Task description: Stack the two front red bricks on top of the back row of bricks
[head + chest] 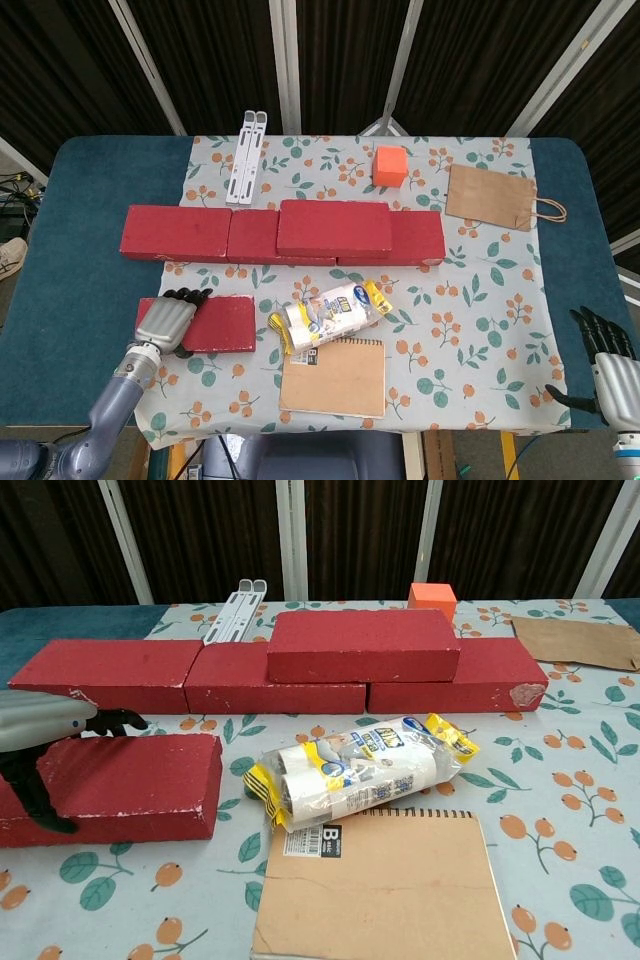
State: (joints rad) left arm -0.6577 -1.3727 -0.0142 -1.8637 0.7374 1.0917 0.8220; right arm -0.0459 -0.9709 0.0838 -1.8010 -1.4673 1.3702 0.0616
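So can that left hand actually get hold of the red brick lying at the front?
Probably yes. The left hand is already over the left end of the front brick, fingers at its far side and thumb at its near side, with the brick between them. The packet of white rolls lies off to the brick's right, apart from it.

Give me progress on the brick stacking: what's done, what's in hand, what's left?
Done: one red brick already sits on the back row, over its middle. In hand: the left hand is closed over the left end of the last front brick, which appears to rest on the table still. Left: lift it and set it on the row. The right hand waits idle at the table's right edge.
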